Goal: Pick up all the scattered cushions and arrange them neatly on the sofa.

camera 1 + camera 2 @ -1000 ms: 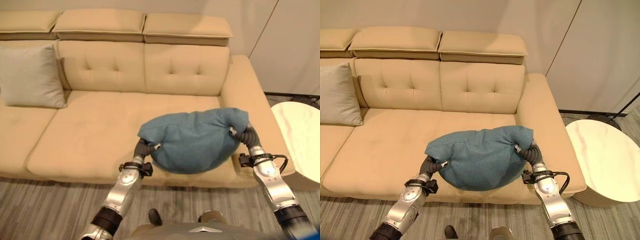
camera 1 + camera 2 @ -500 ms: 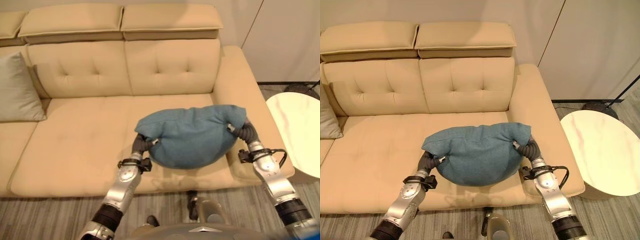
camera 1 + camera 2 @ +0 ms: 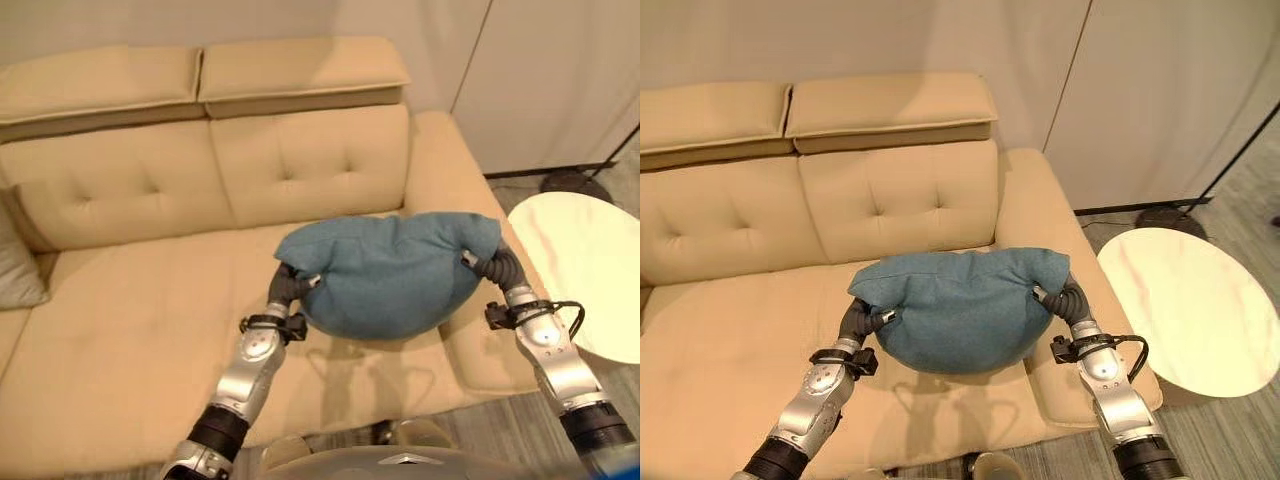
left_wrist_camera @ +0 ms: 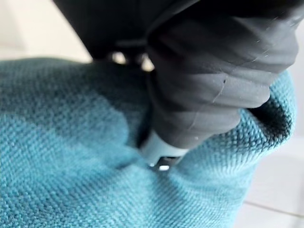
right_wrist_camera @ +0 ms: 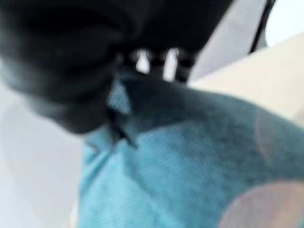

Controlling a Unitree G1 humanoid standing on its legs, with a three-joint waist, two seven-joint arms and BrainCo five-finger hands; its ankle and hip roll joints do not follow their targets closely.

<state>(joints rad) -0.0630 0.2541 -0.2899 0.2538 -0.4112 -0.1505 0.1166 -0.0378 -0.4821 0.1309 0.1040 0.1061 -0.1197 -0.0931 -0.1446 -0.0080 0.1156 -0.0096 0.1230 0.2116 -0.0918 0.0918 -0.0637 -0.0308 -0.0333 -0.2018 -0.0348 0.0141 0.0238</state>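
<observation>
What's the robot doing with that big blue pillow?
The robot is carrying a soft teal-blue fabric cushion between its two hands, one at each end: the left hand and the right hand. The cushion hangs in the air above the seat of the beige sofa, near its right armrest, and has not been set down yet. A grey cushion leans at the sofa's far left. A round white side table stands beside the sofa.

Both eye views look down on the sofa [image 3: 150,300] (wrist views press close)
</observation>
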